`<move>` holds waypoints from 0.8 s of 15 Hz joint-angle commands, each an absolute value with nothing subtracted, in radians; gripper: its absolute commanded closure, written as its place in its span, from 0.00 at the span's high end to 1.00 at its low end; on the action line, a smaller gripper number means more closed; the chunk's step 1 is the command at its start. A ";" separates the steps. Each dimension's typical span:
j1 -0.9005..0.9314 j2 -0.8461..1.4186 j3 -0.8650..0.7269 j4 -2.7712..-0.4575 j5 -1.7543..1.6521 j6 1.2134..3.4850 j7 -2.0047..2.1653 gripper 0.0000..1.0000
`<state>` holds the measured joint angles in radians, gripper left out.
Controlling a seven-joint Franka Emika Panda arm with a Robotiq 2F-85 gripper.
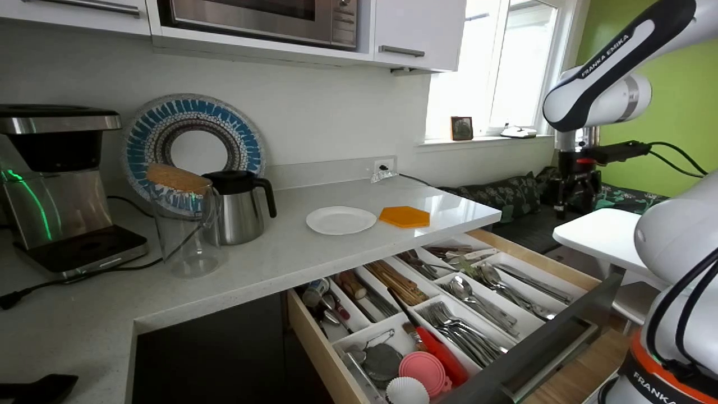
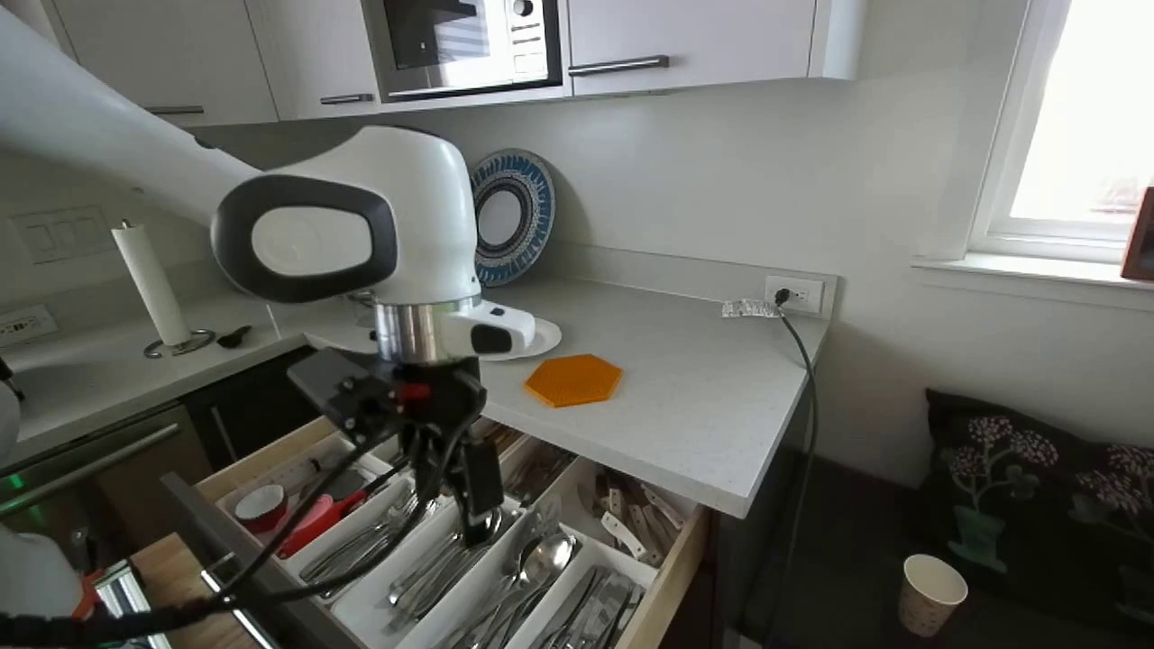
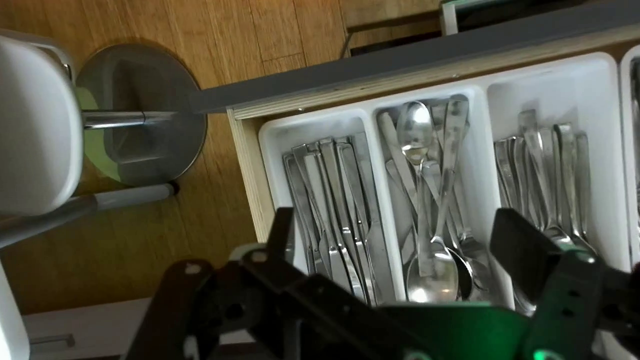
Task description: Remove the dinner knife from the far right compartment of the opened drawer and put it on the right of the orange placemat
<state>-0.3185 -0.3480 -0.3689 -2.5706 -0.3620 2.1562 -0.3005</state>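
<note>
Several silver dinner knives (image 3: 330, 200) lie in the far right compartment (image 3: 320, 131) of the open drawer (image 3: 251, 175), at the left in the wrist view. The knives also show in both exterior views (image 1: 533, 283) (image 2: 599, 604). The orange placemat (image 1: 405, 216) is a flat hexagon on the counter, also visible in an exterior view (image 2: 574, 379). My gripper (image 3: 400, 235) is open and empty above the drawer; its fingers span the knife and spoon compartments in the wrist view. It also shows in both exterior views (image 1: 575, 205) (image 2: 455, 491).
A white plate (image 1: 341, 220) lies beside the placemat on the counter (image 1: 348, 252). A metal jug (image 1: 238, 210) and glass pitcher (image 1: 190, 241) stand farther along. Spoons (image 3: 432, 270) and forks (image 1: 454, 325) fill neighbouring compartments. A dark drawer front (image 3: 400, 65) and white table (image 1: 603, 235) are nearby.
</note>
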 commanded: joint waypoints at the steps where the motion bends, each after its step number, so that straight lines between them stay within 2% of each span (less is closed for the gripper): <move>1: -0.337 -0.235 -0.417 -2.611 -0.376 2.305 -0.402 1.00; 4: -0.346 -0.132 -0.429 -2.629 -0.361 2.477 -0.423 1.00; 5: -0.351 -0.201 -0.409 -2.626 -0.360 2.387 -0.413 1.00; 12: -0.354 -0.129 -0.410 -2.623 -0.361 2.464 -0.412 1.00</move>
<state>-0.3400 -0.1279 -0.4257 -2.6233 -0.3637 2.4662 -0.4107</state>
